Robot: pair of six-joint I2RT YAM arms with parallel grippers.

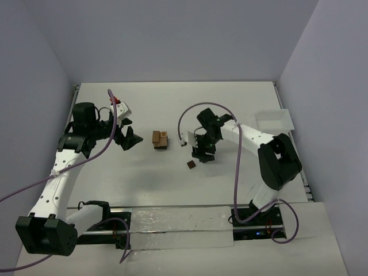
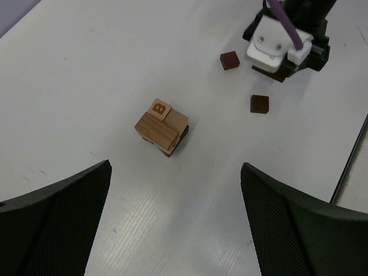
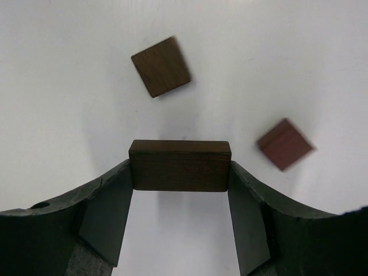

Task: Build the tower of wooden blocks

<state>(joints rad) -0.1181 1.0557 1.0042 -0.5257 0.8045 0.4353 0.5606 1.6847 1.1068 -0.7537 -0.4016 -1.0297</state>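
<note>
The white desk (image 1: pixel 230 103) carries everything. A white tray (image 1: pixel 275 112) sits far to the right of the wood block tower (image 1: pixel 160 140), at the desk's edge. The left hand (image 2: pixel 175 167) hangs just left of the tower, fingers spread wide and empty. The right hand (image 3: pixel 180 175), to the tower's right, is closed on a dark brown oblong block (image 3: pixel 179 158), a pad against each end. The tower stands near mid-desk: tan pieces over a darker one, with a cube marked B on top. Right of the tower, by the right hand, lie a loose dark brown block (image 3: pixel 161 66) and a reddish-brown block (image 3: pixel 284 144).
</note>
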